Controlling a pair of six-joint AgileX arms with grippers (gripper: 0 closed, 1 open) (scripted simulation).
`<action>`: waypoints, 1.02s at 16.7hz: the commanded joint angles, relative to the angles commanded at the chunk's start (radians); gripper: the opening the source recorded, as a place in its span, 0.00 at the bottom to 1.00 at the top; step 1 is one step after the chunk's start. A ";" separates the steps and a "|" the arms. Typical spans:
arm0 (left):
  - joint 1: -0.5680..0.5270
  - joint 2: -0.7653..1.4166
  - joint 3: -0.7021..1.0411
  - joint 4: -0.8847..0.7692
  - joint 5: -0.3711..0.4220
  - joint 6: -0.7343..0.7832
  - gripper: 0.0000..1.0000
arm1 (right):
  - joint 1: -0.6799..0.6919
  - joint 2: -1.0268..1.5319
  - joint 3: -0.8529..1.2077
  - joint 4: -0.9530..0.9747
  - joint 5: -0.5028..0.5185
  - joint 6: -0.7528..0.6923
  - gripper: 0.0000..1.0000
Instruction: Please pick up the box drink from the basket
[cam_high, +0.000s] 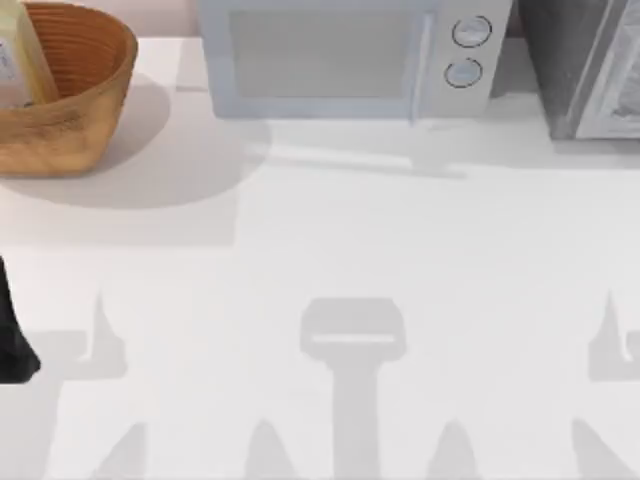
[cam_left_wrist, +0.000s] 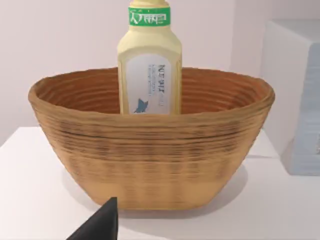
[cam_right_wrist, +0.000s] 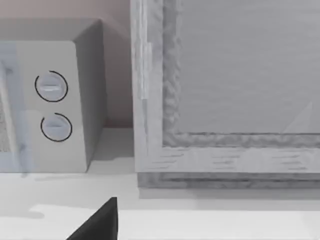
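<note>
Standing upright inside the basket (cam_left_wrist: 150, 150), the box drink (cam_left_wrist: 149, 65) leans near the far wall at the worktop's (cam_high: 330, 240) back left corner. Our left arm (cam_high: 12, 340) sits at the left edge; we cannot tell how far either pincer is open. A white microwave (cam_high: 340, 55) stands right of the basket.

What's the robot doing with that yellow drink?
Nothing is holding it yet. The box drink stands upright inside the basket at the table's far left. The left end effector sits in front of the basket, facing it. The right end effector faces the microwave and a grey cabinet.
</note>
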 joint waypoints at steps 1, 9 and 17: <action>0.000 0.000 0.000 0.000 0.000 0.000 1.00 | 0.000 0.000 0.000 0.000 0.000 0.000 1.00; 0.012 0.281 0.098 0.154 0.028 0.010 1.00 | 0.000 0.000 0.000 0.000 0.000 0.000 1.00; 0.059 0.991 0.405 0.598 0.079 0.005 1.00 | 0.000 0.000 0.000 0.000 0.000 0.000 1.00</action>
